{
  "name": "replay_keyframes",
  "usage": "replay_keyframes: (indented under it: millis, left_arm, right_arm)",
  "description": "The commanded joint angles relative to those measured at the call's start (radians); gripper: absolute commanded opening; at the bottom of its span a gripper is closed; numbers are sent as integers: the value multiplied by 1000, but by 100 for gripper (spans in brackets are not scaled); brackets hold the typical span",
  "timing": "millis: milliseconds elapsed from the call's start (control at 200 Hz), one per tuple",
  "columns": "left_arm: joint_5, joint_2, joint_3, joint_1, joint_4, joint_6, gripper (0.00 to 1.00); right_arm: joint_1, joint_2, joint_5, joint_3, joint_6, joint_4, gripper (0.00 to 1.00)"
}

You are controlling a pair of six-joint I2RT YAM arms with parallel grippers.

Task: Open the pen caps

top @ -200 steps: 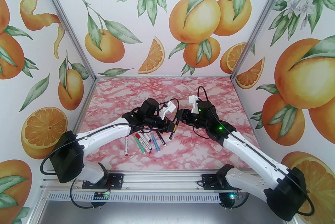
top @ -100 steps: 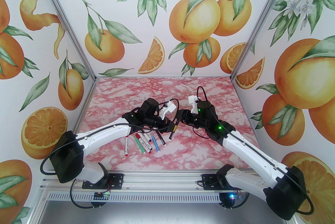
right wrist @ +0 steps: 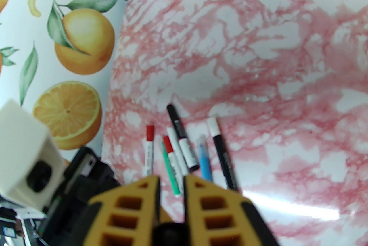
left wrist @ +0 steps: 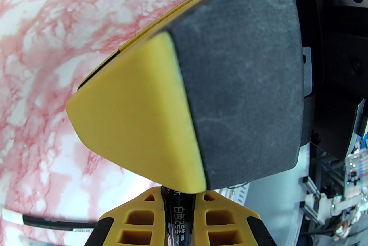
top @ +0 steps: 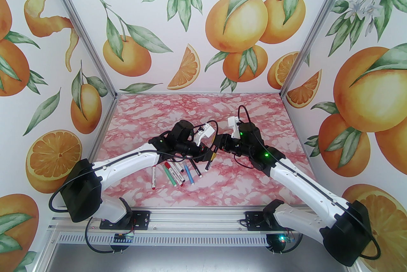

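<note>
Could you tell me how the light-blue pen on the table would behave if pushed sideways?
The slim light-blue plastic pen looks round, so it would probably roll. The pink marbled tabletop shines glossy, so it may also slide.

Bright, even white light throughout, with only faint, soft shadows beside the pens (top: 178, 173) on the table (top: 254, 175); a white streak of glare crosses the table in the right wrist view, where the near right gripper (right wrist: 171, 181) is blurred, and both wrist views bulge at the edges.
</note>
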Motion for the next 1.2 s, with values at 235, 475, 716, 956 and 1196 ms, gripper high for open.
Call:
replay_keyframes:
  millis: [235,475,716,956,1196]
  left_arm:
    - [28,-4,-37,-19,144,-49,36]
    - [20,-4,-50,-36,178,-72,21]
    - [-156,-25,-57,-80,79,-21,7]
    - [-539,-54,-52,-188,-78,48,3]
    - [-472,-21,-55,-242,-77,42,1]
  right_arm:
    - [8,-44,-14,-18,33,22,11]
    - [7,-55,-39,-57,73,89,11]
    - [9,-56,68,-42,59,45,10]
    - [8,-90,277,-22,103,-9,8]
    - [8,-119,393,-36,126,40,7]
